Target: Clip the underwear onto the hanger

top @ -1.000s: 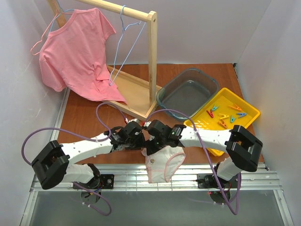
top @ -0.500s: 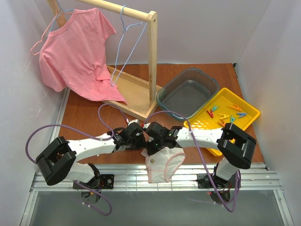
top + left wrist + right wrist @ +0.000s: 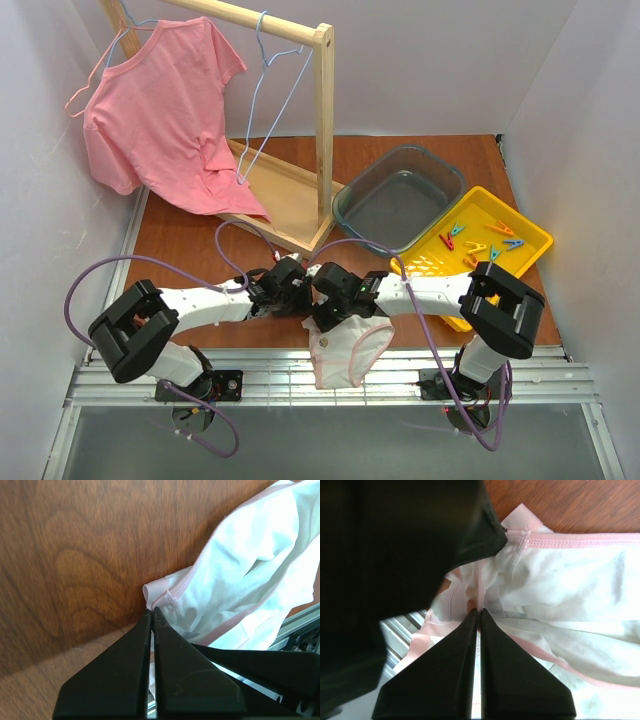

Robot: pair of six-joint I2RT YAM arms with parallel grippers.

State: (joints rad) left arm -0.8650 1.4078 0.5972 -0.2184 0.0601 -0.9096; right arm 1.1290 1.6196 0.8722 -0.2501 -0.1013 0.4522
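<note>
The underwear (image 3: 345,350), white with pale pink trim, hangs over the table's near edge and is held up at its top. My left gripper (image 3: 299,301) is shut on a pink-trimmed corner of it (image 3: 170,597), with the fingertips (image 3: 156,617) pressed together at the fabric edge. My right gripper (image 3: 326,316), right beside the left, is shut on a pink fold of the underwear (image 3: 560,580), and fabric shows between its fingertips (image 3: 485,617). The light-blue wire hanger (image 3: 262,100) hangs empty from the wooden rail at the back, far from both grippers.
A wooden rail stand (image 3: 322,130) holds a pink T-shirt (image 3: 160,120) on another hanger. A clear tub (image 3: 400,195) sits mid-right. A yellow tray (image 3: 530,238) with several coloured clothes pegs (image 3: 478,245) is at the right. A metal rail (image 3: 250,375) runs along the near edge.
The left arm's rear links have swung to the right and its cable has shifted. Both grippers have closed on the underwear, moved only slightly right.
</note>
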